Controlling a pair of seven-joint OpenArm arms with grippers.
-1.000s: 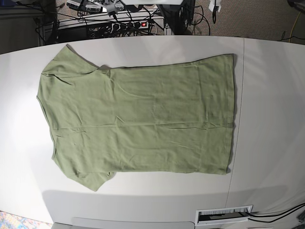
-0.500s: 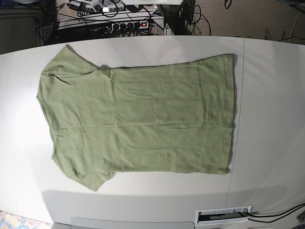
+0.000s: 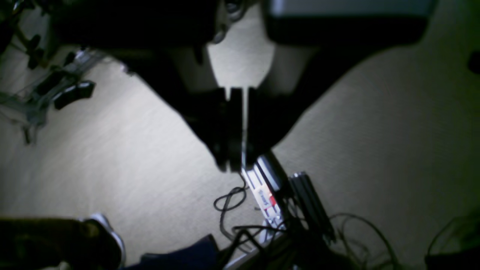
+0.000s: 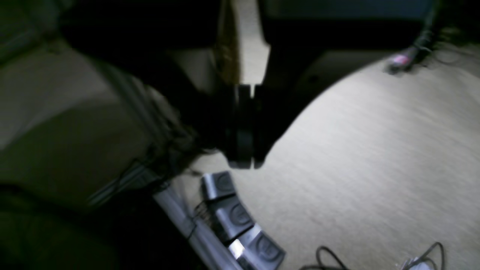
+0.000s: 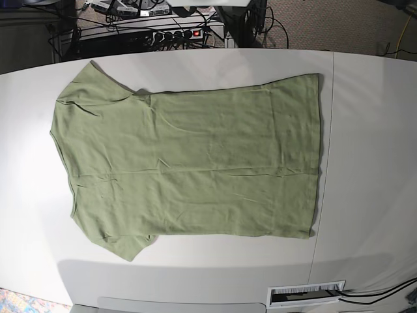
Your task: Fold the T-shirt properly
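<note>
The sage-green T-shirt (image 5: pixel 189 163) lies spread flat on the white table (image 5: pixel 365 163) in the base view, collar and sleeves toward the left, hem toward the right. Only part of one arm shows at the top left edge of that view. In the left wrist view my left gripper (image 3: pixel 236 165) hangs over carpet, its dark fingers pressed together with nothing between them. The right wrist view shows my right gripper (image 4: pixel 243 163) likewise shut and holding nothing, above the floor. The T-shirt is out of both wrist views.
A seam (image 5: pixel 329 163) runs across the table right of the hem. A cable grommet (image 5: pixel 306 293) sits at the near edge. Power strips and cables (image 5: pixel 169 32) lie on the floor behind the table. Foot pedals (image 4: pixel 240 221) and cables (image 3: pixel 270 210) lie on the carpet below the grippers.
</note>
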